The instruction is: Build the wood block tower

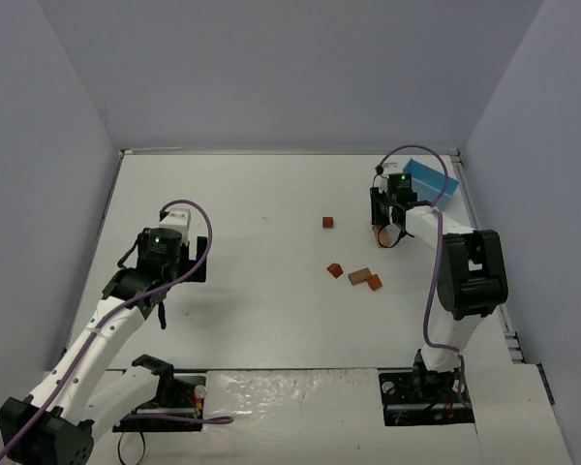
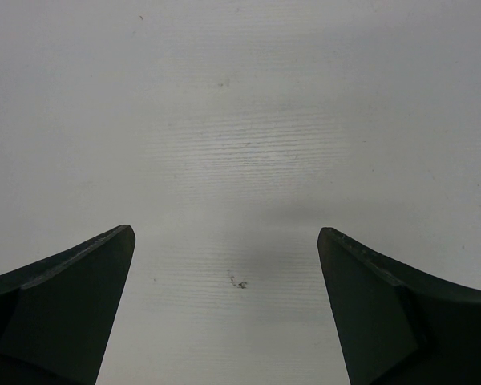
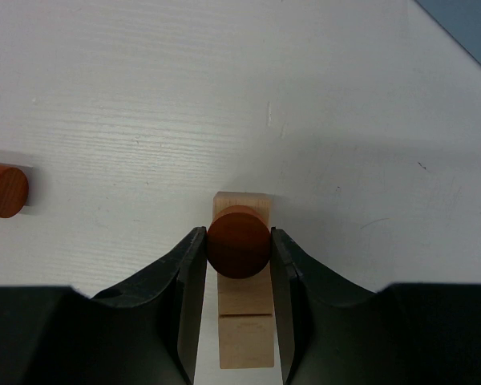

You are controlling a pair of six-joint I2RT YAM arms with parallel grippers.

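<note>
1. Reddish round block (image 3: 238,239) is clamped in the right gripper (image 3: 237,250), over the tan wood block tower (image 3: 245,313), just beside the blue box (image 1: 432,182).
2. Likely step: capping the stack.
3. The next move calls for lowering the block centred, then a gentle release.
4. Left gripper (image 2: 226,241) hangs spread apart, well away from the box.

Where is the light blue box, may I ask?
In the top view, the light blue box sits at the table's far right corner, behind the right tool.

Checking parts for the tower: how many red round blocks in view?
2. One round block is held in the right gripper, over the tan blocks; the other round block lies loose on the table. More may be hidden.
</note>
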